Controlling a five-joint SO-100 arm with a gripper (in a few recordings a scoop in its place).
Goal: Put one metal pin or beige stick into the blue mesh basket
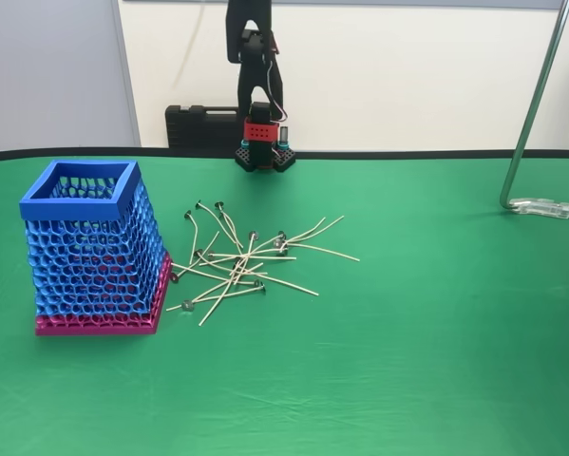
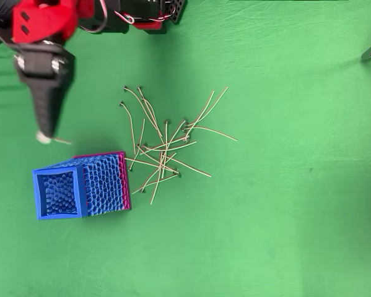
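The blue mesh basket (image 1: 92, 249) stands on its magenta base at the table's left; from overhead the basket (image 2: 103, 180) lies at the lower left. A pile of several beige sticks (image 1: 238, 266) with small metal discs lies just right of it, and the pile (image 2: 163, 148) spreads across the middle in the overhead view. My gripper (image 2: 44, 131) hangs high above the table, pointing down the picture, a little above the basket's place. Its jaws are shut on one beige stick (image 2: 62, 142), whose pale disc end sits at the tip.
The arm's base (image 1: 263, 144) sits at the table's far edge, with a black case (image 1: 200, 125) behind it. A metal stand (image 1: 536, 114) rises at the right. Open green cloth lies in front and to the right of the pile.
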